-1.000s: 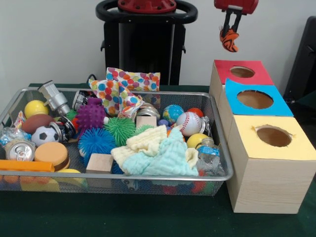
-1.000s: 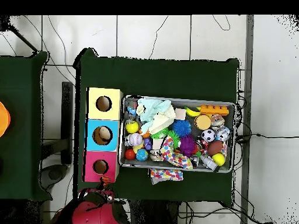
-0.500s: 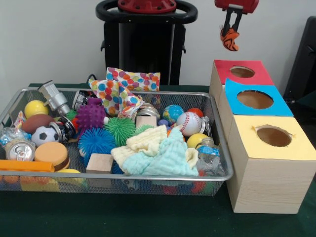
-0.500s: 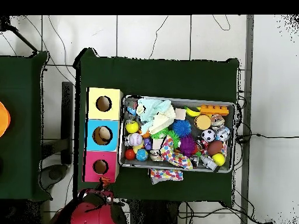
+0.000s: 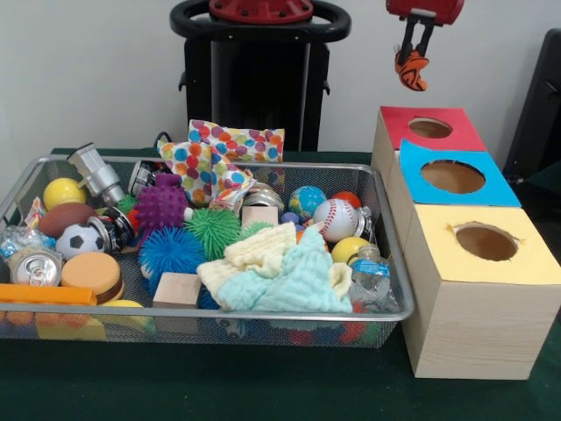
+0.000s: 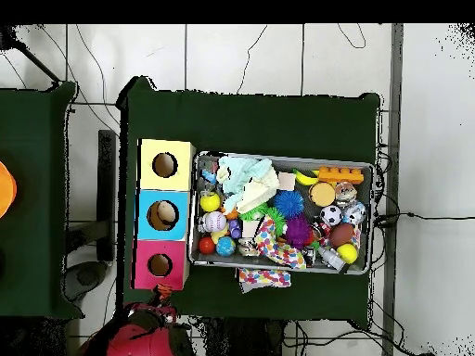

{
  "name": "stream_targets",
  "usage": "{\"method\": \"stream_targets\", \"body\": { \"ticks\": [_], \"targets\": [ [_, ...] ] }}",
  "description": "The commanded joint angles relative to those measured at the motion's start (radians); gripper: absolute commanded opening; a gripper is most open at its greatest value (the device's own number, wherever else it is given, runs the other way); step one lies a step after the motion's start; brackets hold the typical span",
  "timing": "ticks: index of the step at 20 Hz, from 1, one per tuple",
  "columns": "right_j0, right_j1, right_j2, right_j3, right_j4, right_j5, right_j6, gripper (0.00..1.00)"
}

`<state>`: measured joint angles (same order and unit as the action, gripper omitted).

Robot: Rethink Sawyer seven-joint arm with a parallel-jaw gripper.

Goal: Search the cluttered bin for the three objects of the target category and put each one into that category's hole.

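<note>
I hold the gripper [image 5: 410, 68] clenched on a small orange-and-black ball [image 5: 409, 70], high above and just short of the red box [image 5: 399, 132], probably to align over its hole [image 5: 429, 128].

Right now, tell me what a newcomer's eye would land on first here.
First the mesh bin heaped with bright clutter: spiky balls, a baseball, pale cloths. Beside it stand three boxes with holes, topped red, blue and yellow. High above the red one, the gripper holds an orange-and-black toy.
</note>
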<state>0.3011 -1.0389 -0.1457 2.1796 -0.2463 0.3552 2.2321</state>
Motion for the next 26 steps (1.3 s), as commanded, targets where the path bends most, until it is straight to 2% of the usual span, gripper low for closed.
{"method": "stream_targets", "body": {
  "ticks": [1,10,26],
  "targets": [
    [0.014,0.059,-0.003,-0.09,0.063,-0.05,0.196,0.0],
    [0.017,0.083,-0.008,-0.114,0.086,-0.054,0.179,0.0],
    [-0.018,0.108,0.016,-0.105,0.106,-0.1,0.139,0.0]
  ]
}}
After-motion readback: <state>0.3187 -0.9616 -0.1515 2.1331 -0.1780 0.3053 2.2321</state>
